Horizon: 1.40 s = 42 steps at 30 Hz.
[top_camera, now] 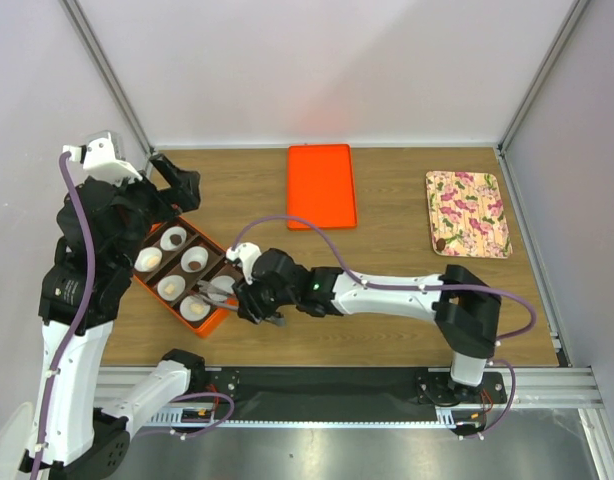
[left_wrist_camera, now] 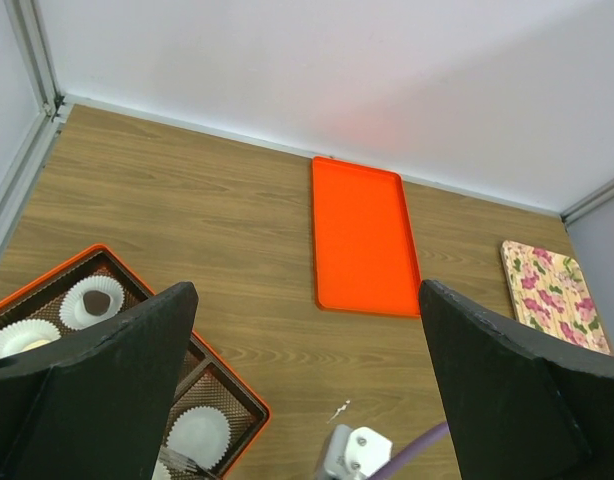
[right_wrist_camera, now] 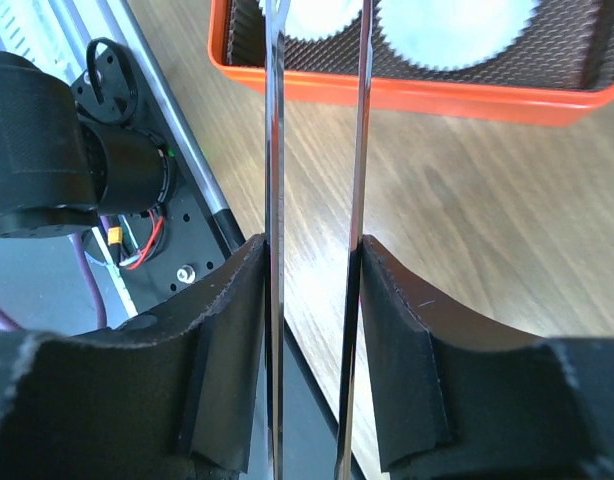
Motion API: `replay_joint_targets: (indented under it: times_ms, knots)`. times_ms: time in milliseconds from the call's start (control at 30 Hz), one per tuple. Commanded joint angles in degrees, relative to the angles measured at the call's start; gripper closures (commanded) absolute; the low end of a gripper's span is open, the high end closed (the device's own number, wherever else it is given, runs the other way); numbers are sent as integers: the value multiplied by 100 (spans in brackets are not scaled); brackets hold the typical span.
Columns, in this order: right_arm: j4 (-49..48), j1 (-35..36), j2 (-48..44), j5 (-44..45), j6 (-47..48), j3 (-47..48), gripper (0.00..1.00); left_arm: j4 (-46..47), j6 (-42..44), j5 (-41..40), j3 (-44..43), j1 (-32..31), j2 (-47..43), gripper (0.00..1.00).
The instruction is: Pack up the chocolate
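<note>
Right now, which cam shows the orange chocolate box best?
Top external: nearly the whole orange box, six compartments visible. Left wrist shows a large part of it, partly blocked. Right wrist shows only the near rim and two paper cups.

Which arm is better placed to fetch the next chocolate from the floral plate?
Right. The right pincer grips the metal tongs, and the floral plate with a dark chocolate lies on its side. The left pincer is open, empty and far from it.
</note>
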<state>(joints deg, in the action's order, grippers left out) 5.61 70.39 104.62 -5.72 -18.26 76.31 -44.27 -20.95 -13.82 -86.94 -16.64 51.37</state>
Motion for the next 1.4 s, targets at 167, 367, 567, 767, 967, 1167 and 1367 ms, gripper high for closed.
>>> replay_joint_targets:
  times_ms: [167,367,567,767,967,1167,1367]
  knots:
    - [915,-569,-1373,1081,236,122,56,261,47,626,185,-6,136,0]
    - [1635,-2598,-2489,1423,349,-713,56,437,-110,1573,974,-14,206,0]
    - [2734,-5040,-2937,1698,359,-969,56,744,-190,2287,1880,-58,242,1]
    - [2999,-6247,-3281,1398,122,-1619,56,885,-111,2261,2224,-67,110,1]
    - [3061,-6380,-3307,1459,7,-1891,56,1026,-155,2437,2365,-67,101,1]
    - [3060,-6476,-3334,1503,-19,-2094,56,1034,-129,2367,2374,-67,57,1]
    - [3034,-6520,-3431,1574,-64,-2200,56,1043,-129,2384,2366,-67,92,0]
